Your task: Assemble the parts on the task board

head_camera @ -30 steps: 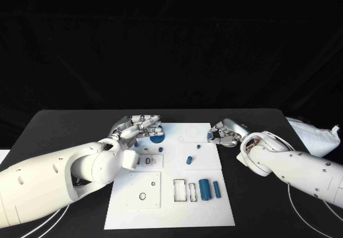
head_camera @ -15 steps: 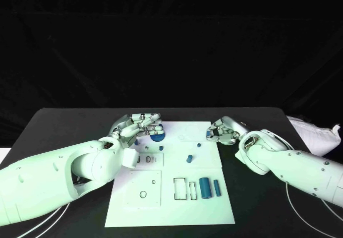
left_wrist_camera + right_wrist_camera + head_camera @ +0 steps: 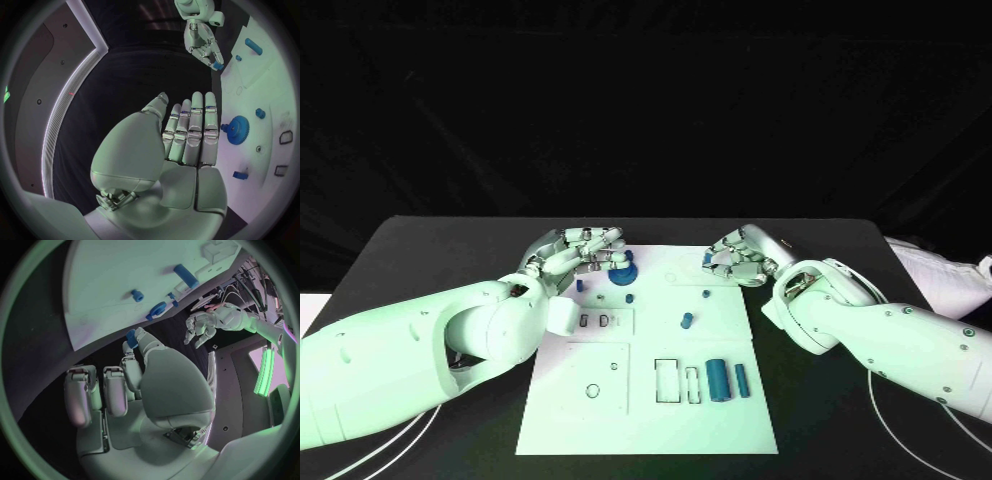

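Two robot hands are seen at the board's (image 3: 646, 420) upper edge: the right robot hand (image 3: 737, 258) pinches a small blue part (image 3: 132, 336); the left robot hand (image 3: 577, 252), fingers straight and together, is held just left of the blue gear (image 3: 620, 272).

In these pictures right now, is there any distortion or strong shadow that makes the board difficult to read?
Head view: the task board lies evenly lit with straight edges; the background is black. Left wrist view: fisheye bends the board's edge, yet the blue gear stays sharp beside the left hand. Right wrist view: the board curves strongly, and the right hand leaves it in view.
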Available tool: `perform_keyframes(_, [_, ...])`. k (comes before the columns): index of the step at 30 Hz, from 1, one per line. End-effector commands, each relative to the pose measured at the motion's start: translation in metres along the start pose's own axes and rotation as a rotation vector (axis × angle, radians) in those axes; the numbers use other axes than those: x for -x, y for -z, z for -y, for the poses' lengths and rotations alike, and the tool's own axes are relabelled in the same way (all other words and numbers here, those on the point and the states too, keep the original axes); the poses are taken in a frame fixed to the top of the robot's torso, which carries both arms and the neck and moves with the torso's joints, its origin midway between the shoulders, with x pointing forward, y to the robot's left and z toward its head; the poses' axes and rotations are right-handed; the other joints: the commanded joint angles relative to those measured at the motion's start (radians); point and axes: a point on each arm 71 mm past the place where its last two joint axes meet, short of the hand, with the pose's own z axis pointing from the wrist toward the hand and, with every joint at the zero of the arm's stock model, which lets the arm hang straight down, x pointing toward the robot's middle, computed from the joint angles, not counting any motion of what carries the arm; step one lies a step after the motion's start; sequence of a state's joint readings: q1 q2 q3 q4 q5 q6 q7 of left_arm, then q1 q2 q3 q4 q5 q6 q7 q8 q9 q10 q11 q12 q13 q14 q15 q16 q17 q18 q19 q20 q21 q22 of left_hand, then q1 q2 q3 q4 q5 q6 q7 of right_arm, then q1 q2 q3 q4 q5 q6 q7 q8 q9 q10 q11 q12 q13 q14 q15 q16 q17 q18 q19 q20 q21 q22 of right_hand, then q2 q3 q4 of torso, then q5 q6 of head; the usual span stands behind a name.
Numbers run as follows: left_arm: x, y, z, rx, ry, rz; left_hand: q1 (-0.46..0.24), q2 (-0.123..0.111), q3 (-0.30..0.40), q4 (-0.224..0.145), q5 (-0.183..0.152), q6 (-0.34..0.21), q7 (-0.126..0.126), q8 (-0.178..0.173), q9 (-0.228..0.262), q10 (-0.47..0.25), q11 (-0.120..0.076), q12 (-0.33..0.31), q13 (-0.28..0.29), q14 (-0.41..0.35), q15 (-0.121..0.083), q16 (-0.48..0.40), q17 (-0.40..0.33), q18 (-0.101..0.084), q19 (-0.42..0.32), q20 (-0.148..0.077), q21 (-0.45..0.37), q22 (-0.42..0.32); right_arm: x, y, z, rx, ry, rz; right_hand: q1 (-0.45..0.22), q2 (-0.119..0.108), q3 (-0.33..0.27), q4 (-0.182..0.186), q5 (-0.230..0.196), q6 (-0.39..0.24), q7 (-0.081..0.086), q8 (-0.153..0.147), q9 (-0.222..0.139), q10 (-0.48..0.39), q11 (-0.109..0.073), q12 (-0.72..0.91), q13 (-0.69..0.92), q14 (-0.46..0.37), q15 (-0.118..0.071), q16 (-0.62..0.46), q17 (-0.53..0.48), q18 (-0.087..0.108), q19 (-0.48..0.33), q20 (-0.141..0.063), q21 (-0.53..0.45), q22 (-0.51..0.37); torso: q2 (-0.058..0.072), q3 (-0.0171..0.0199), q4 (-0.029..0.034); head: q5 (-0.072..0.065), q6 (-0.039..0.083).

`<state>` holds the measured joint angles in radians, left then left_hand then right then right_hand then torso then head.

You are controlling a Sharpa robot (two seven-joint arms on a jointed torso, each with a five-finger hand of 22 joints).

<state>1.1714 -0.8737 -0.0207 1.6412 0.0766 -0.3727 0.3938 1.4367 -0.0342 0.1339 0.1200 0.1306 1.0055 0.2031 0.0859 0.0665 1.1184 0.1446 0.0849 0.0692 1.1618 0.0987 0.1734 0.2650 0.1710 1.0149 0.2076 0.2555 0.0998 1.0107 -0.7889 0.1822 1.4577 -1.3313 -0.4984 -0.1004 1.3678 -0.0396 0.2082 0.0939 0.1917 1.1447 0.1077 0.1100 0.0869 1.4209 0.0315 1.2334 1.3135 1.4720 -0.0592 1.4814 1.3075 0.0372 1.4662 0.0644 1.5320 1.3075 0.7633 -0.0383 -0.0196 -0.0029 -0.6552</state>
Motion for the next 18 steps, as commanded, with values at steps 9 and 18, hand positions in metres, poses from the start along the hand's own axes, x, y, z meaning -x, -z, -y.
perform_keyframes(9, [0.020, 0.000, 0.006, -0.068, -0.003, 0.058, -0.005, -0.005, 0.008, -0.001, -0.004, 0.001, 0.006, -0.005, -0.002, -0.001, 0.005, -0.005, -0.001, -0.003, -0.001, -0.003, 0.001, 0.011, 0.000, -0.001, -0.002, -0.001, -0.030, 0.004, -0.054, 0.070, 0.039, -0.108, -0.007, 0.000, 0.003, -0.002, 0.002, -0.007, -0.008, -0.016, 0.019, -0.008, -0.015, -0.056, 0.003, 0.061, 0.008, -0.020, 0.086, -0.010, 0.027, -0.005, -0.009, 0.152, -0.019, -0.0183, 0.0286, 0.053, -0.040])
perform_keyframes(18, [0.022, -0.001, 0.006, -0.070, 0.003, 0.066, -0.004, -0.005, 0.009, -0.003, -0.004, 0.000, 0.006, -0.005, -0.002, -0.001, 0.005, -0.006, -0.001, -0.003, -0.001, -0.004, 0.002, 0.011, 0.000, -0.001, -0.002, -0.001, -0.074, 0.005, -0.086, 0.134, 0.094, -0.202, -0.012, 0.001, 0.004, 0.000, 0.006, -0.010, -0.006, -0.019, 0.018, -0.013, -0.014, -0.068, -0.003, 0.060, 0.009, -0.024, 0.080, -0.007, 0.020, -0.003, -0.013, 0.143, -0.026, -0.0305, 0.0374, 0.060, -0.057])
